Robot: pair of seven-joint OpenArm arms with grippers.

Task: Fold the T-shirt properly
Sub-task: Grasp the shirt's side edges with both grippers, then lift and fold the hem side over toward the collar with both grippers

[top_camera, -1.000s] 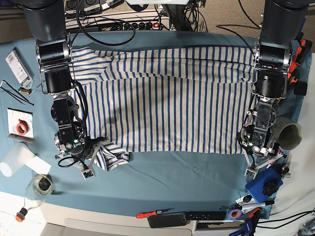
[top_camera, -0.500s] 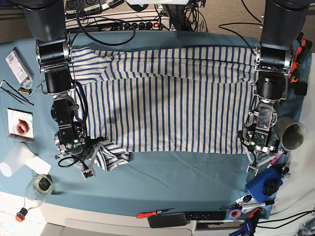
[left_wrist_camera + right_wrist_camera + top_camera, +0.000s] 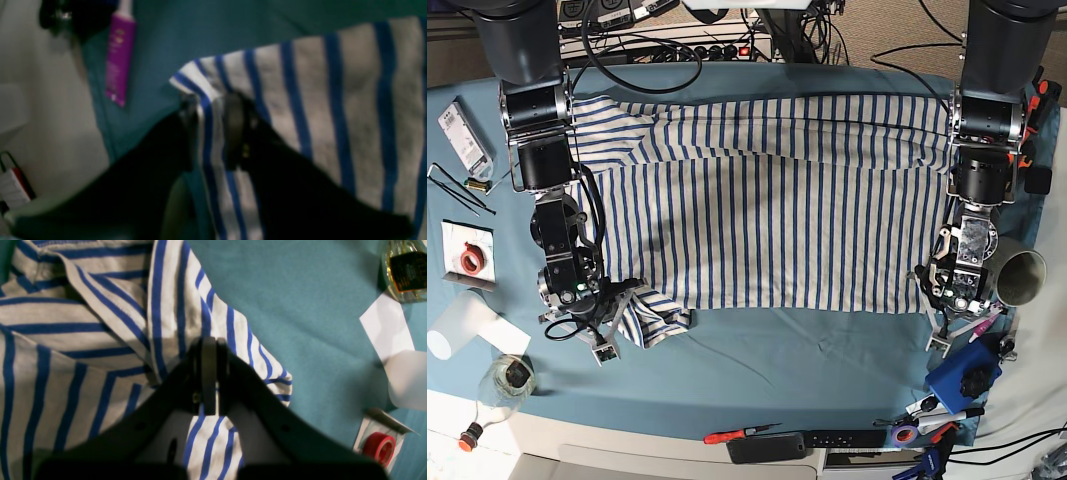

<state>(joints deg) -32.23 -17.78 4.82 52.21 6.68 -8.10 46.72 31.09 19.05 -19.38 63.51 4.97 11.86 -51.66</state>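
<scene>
T-shirt [image 3: 767,200]: soft, limp; grip hems. Right gripper [image 3: 210,373] clenched on bunched sleeve, lower left. Left gripper [image 3: 210,130] straddles hem corner; clamp uncertain.

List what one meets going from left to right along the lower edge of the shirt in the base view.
Right claw → bunched corner of the T-shirt → straight hem → left claw → blue box.

Red tape roll [image 3: 471,261] (left); blurred magenta tube [image 3: 119,56], perhaps glue.

A teal-clothed table [image 3: 757,365] carries the spread striped T-shirt [image 3: 767,210].
</scene>
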